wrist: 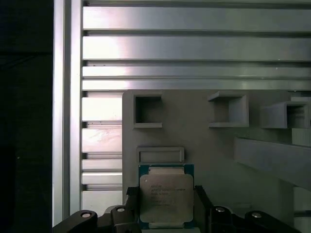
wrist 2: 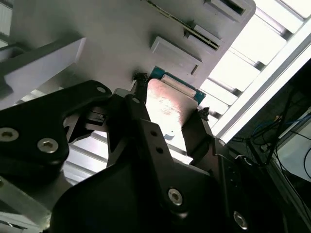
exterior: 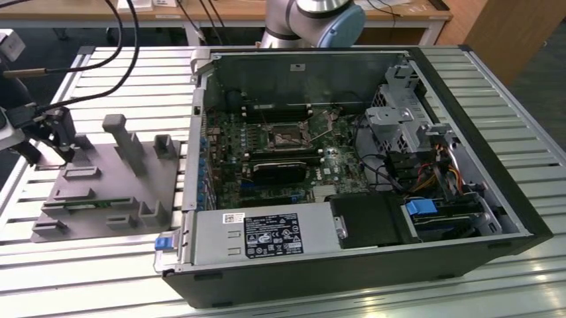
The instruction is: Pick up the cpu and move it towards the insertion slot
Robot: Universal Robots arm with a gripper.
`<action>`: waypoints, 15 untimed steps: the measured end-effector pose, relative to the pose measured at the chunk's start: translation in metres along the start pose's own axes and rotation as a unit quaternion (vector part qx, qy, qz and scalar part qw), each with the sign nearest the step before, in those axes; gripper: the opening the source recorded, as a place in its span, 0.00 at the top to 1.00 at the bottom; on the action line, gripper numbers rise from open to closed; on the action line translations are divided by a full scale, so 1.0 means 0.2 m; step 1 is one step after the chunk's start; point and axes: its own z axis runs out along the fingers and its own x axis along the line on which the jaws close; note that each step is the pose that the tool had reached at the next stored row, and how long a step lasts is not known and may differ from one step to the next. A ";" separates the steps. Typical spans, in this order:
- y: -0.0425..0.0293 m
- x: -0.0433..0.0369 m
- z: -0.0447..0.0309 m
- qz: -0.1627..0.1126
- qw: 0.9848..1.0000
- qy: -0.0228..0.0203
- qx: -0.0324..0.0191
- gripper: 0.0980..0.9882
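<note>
Gripper (wrist 2: 171, 95) fingers clamped on two opposite edges of the cpu (wrist: 166, 196), over the grey tray (exterior: 97, 192) (lifted or resting, can't tell), 9 o'clock in the exterior view. Insertion slot (exterior: 287, 136) is in the open case (exterior: 354, 278) toward 3 o'clock, well apart.

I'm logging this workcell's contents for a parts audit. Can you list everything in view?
table: one, silver slatted, under everything.
computer case: one, black, open, on the table's middle.
insertion slot: one, shiny frame, dark centre, inside the case.
power supply: one, grey, white label, at the case's near edge.
grey tray: one, grey, on the table, exterior view's left.
cables: several, black, exterior view's upper left.
cpu: one, silvery top, green edge, at the tray, gripped.
arm: one, silver-grey, behind the case.
gripper: one, black, shut on the cpu.
</note>
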 end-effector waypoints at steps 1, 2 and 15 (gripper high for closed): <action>0.001 -0.001 -0.018 0.000 1.000 0.000 0.000 0.51; 0.001 -0.001 -0.036 0.000 1.000 0.000 0.000 0.51; 0.010 -0.008 -0.263 0.000 1.000 0.000 0.000 0.51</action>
